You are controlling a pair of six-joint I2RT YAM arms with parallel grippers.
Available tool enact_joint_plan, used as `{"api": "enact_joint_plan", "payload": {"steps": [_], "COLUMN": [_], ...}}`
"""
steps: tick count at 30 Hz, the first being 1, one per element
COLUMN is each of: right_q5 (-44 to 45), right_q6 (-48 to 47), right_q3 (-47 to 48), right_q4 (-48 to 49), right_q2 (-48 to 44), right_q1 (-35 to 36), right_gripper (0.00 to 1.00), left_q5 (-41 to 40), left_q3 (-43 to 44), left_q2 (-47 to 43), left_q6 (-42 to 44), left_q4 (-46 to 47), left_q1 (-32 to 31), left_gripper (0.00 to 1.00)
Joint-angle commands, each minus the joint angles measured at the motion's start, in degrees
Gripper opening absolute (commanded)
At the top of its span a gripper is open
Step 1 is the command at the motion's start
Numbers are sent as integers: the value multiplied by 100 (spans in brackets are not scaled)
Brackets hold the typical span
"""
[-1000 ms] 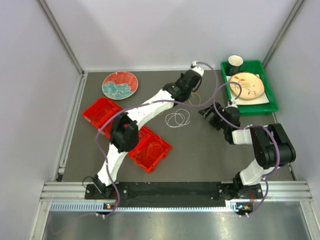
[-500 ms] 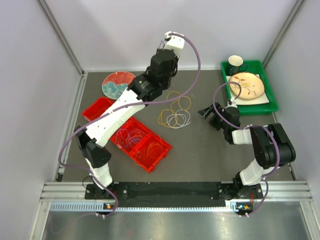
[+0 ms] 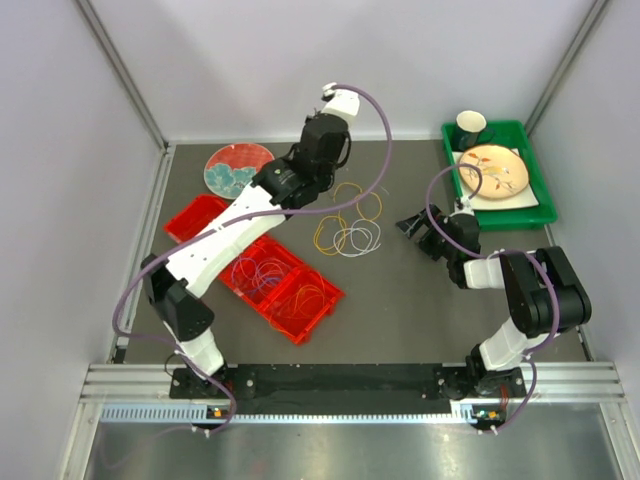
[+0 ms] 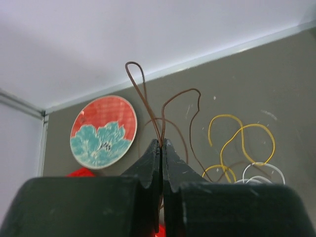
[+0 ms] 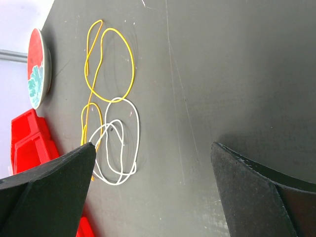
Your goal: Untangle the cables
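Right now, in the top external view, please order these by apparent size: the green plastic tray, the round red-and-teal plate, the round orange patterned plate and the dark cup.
1. the green plastic tray
2. the round red-and-teal plate and the round orange patterned plate: they look alike, so I do not rank them
3. the dark cup, smallest

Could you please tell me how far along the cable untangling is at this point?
Done: several loops already lie in the red trays. In hand: the left gripper is shut on a brown cable. Left: the yellow cable and white cable lie overlapped on the table; the right gripper hangs open beside them.
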Motion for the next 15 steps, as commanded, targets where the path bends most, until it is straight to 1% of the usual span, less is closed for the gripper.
{"api": "enact_joint_plan", "payload": {"steps": [1, 3, 4, 11, 15], "right_q5": [-32, -41, -41, -76, -94], "right_q6": [-91, -91, -91, -100, -91], "right_q3": [203, 212, 203, 212, 212], "right_q4": [164, 164, 164, 164, 155], "right_q2": [54, 54, 54, 63, 63], "right_q1": [-23, -14, -23, -14, -14], "right_gripper": [99, 99, 99, 99, 99], "left_q5": [-140, -184, -176, -105, -281], "left_q3": [-437, -666, -954, -2195, -2714], "left_q2": [-793, -1162, -1459, -2717, -3246], "left_q6": [-595, -823, -877, -1299, -1396], "left_q4": [-429, -561, -570, -720, -737], "left_q1": [238, 440, 528, 1547, 1838], "left_gripper": [0, 0, 0, 0, 0]}}
